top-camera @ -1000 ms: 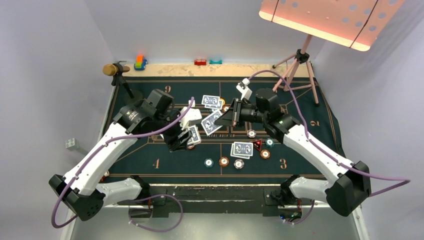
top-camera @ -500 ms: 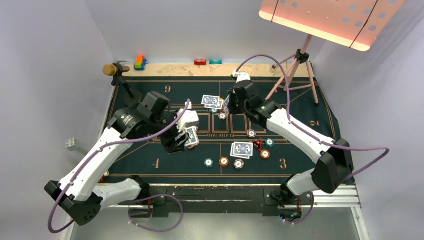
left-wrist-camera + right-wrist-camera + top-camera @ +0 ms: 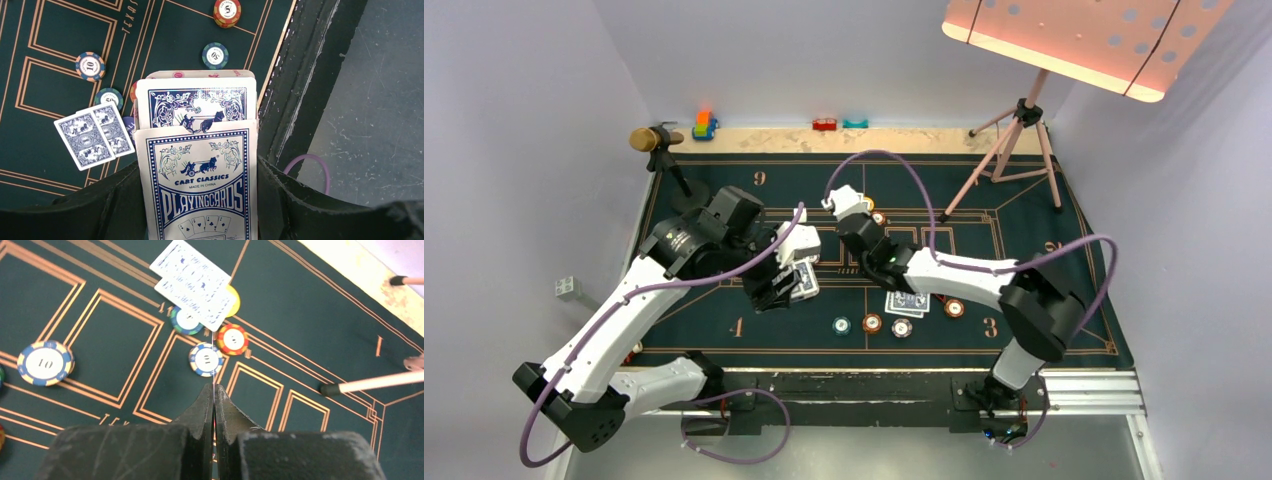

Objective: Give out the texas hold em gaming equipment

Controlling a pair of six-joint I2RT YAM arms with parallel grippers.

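My left gripper is shut on a blue-and-white box of playing cards, and blue-backed cards stick out of its top. In the top view it hangs over the felt's left middle. My right gripper is shut on a single card, seen edge-on as a thin white line. Ahead of it lie two face-down cards over a yellow disc, with a teal chip, an orange chip and a blue chip. Two more face-down cards lie near the left gripper.
Several chips sit in a row near the front of the green felt. A gold-headed microphone stands at the back left and a tripod at the back right. Toy blocks line the far edge. The right arm crosses the middle of the felt.
My right arm has lowered and turned its gripper above the felt's middle, still shut on its card. The left arm has drawn slightly toward me with the card box.
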